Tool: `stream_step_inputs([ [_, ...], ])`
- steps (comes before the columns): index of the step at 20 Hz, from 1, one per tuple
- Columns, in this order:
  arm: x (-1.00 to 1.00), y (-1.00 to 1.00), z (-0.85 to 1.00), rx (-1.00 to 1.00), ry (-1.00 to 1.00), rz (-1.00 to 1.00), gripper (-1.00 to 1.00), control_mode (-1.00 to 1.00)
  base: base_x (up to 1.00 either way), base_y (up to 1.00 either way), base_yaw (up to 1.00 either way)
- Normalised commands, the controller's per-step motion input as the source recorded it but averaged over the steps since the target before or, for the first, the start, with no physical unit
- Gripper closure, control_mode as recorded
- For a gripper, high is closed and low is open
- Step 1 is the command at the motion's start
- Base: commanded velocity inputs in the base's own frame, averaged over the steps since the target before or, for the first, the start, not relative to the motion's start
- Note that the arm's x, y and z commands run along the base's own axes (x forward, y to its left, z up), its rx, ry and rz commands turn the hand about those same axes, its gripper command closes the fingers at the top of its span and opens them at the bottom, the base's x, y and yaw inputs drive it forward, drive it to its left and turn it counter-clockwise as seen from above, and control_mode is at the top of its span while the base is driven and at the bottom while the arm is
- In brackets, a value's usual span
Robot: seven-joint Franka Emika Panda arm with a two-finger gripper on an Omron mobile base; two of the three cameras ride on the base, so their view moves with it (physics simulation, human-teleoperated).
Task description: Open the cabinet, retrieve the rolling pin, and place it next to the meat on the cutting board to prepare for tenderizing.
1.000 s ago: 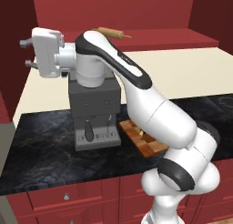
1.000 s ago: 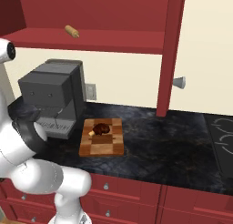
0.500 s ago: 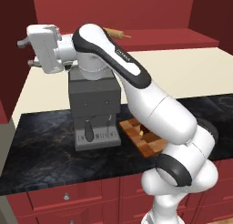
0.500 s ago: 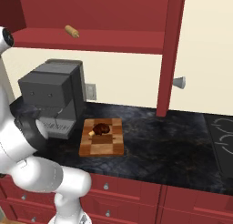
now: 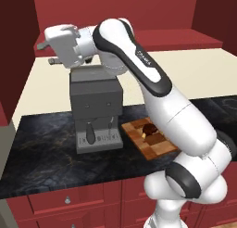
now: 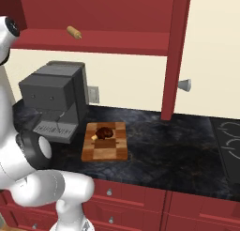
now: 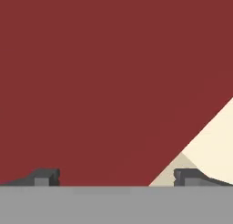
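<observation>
Dark marbled counter (image 6: 178,150) runs below a dark-red wall cabinet (image 6: 103,11) whose door (image 6: 176,51) stands open, its silver knob (image 6: 185,85) facing right. On the cabinet's bottom shelf, slightly left of its middle, lies the small tan rolling pin (image 6: 73,32). A grey coffee machine (image 5: 95,109) sits toward the counter's back edge, with the checkered cutting board (image 6: 105,141) just beside it. Dark brown meat (image 6: 104,132) rests near the board's far edge. The white arm reaches up and left, its gripper (image 5: 45,53) spread wide and holding nothing, facing a red cabinet panel.
</observation>
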Motion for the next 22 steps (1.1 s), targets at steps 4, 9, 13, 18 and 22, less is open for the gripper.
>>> stream_step_inputs([
  [4,-0.13,-0.65,0.00,-0.16,-0.24,0.00,-1.00,-1.00,0.00,0.00,0.00],
  [9,-0.08,-0.70,0.00,-0.18,-0.24,0.00,-1.00,-1.00,0.00,0.00,0.00],
  [13,-0.17,-0.72,0.00,-0.20,-0.25,0.00,-1.00,-1.00,0.00,0.00,0.00],
  [18,-0.25,-0.85,0.00,-0.14,-0.25,-0.03,-1.00,-1.00,0.00,0.00,0.00],
  [22,-0.20,-0.74,0.02,-0.15,-0.27,-0.07,-1.00,-1.00,0.00,0.00,0.00],
])
